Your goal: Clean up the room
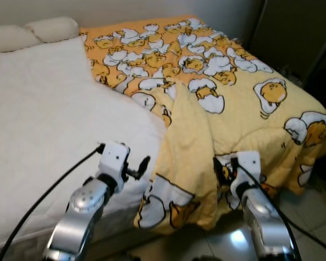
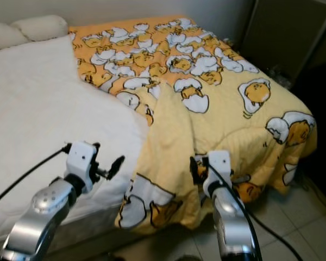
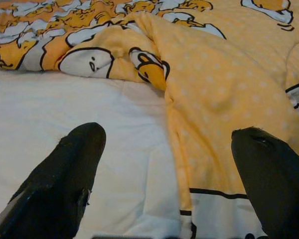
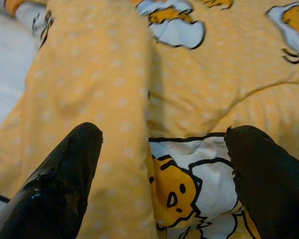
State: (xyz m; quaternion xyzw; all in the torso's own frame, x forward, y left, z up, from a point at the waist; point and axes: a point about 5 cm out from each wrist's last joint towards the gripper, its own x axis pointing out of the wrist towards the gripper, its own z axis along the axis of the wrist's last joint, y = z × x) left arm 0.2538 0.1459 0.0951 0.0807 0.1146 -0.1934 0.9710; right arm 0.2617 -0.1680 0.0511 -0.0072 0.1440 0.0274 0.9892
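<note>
A yellow blanket [image 1: 233, 109] printed with cartoon eggs covers the right half of the bed, and its near end hangs over the foot edge. One long fold [image 3: 209, 94] of it lies along the bare white sheet [image 1: 49, 119]. My left gripper [image 3: 172, 134] is open at the bed's near edge, one finger over the sheet and the other over the blanket's border. My right gripper [image 4: 164, 132] is open too, facing the hanging part of the blanket with nothing between its fingers.
Two white pillows [image 1: 32, 32] lie at the head of the bed on the far left. A dark cabinet [image 1: 293, 32] stands beyond the bed's right side. Pale tiled floor [image 1: 315, 212] runs along the foot of the bed.
</note>
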